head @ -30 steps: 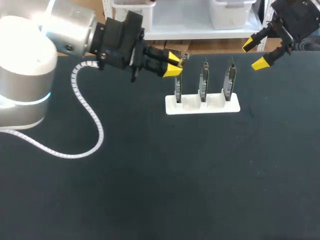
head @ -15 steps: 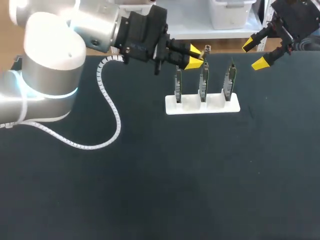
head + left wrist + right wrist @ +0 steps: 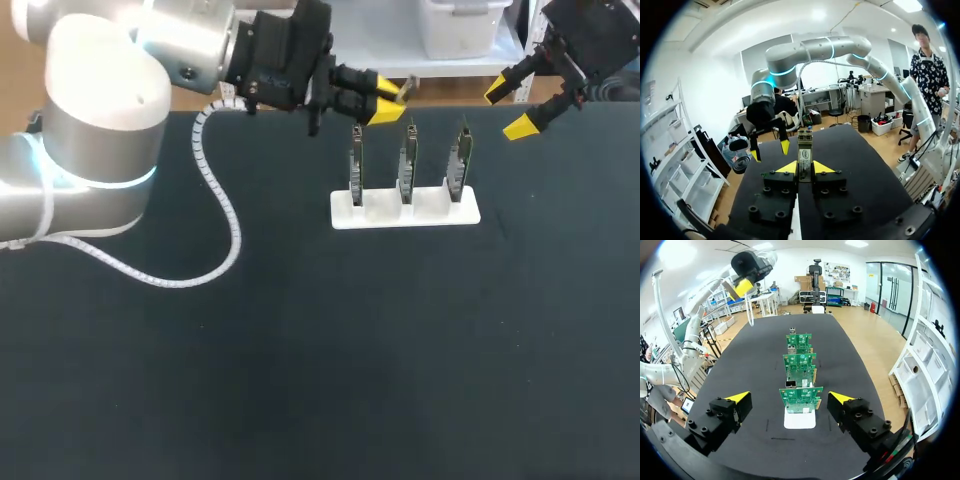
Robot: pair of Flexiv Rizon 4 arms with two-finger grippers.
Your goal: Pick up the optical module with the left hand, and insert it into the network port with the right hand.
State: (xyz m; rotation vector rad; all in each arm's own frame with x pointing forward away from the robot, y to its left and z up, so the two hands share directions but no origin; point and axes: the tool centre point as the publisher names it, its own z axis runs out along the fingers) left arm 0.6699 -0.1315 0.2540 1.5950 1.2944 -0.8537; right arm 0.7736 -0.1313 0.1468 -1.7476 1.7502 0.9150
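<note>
Module [image 3: 405, 88] clamped in L gripper [image 3: 385, 95], up over boards [image 3: 407, 160] in white stand [image 3: 405, 213]. R gripper [image 3: 508, 110] spread wide, empty, well apart to stand's right, near table's far edge.

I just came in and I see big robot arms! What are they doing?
The left hand is pinching a small metal optical module between its yellow-tipped fingers. It holds it up in the air near three green circuit boards standing in a white holder on the black table. The right hand hangs open and empty off to the side of the boards. The module is not plugged in yet.
</note>
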